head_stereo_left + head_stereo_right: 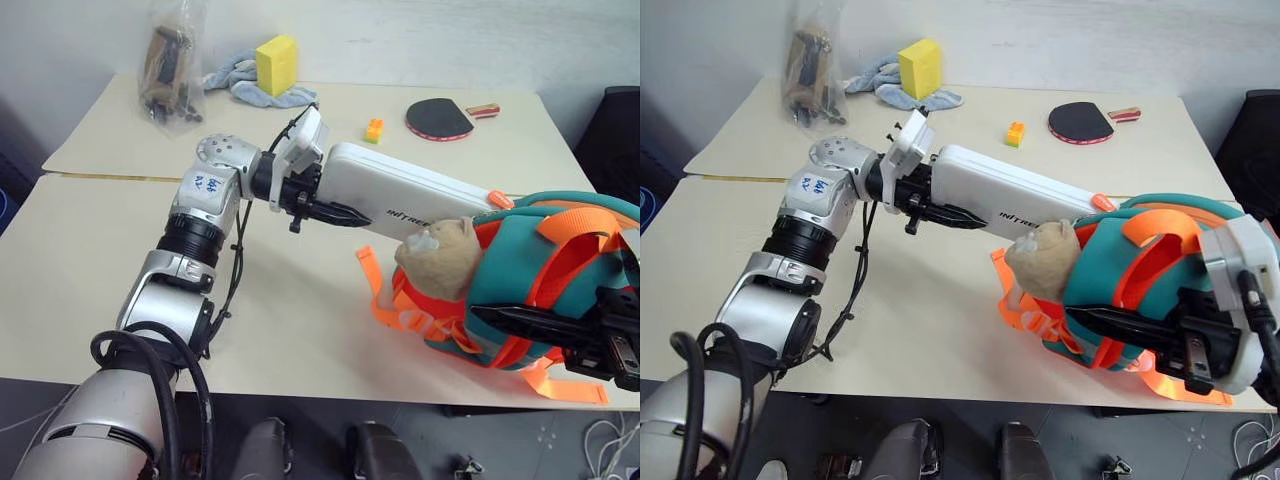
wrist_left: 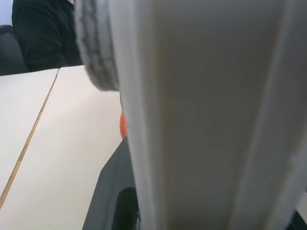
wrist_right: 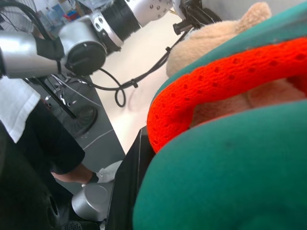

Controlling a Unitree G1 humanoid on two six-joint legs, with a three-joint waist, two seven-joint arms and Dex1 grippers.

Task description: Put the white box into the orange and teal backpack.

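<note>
My left gripper [image 1: 340,203] is shut on the near end of the white box [image 1: 400,195], a long flat case with dark lettering. It holds the box above the table, slanting toward the orange and teal backpack [image 1: 525,270] at the right. The box's far end is next to the backpack's top, behind the tan plush bear [image 1: 440,258]; whether it is inside is hidden. The box [image 2: 206,120] looms close in the left wrist view. My right gripper [image 1: 540,322] is shut on the backpack's lower side among orange straps, with teal fabric [image 3: 230,182] pressed against it.
At the back of the table are a yellow sponge block [image 1: 277,63] on a grey-blue cloth [image 1: 235,78], a plastic bag of dark items [image 1: 172,70], a small orange brick [image 1: 374,130] and a black paddle [image 1: 440,118]. A person in dark clothes [image 2: 43,33] stands nearby.
</note>
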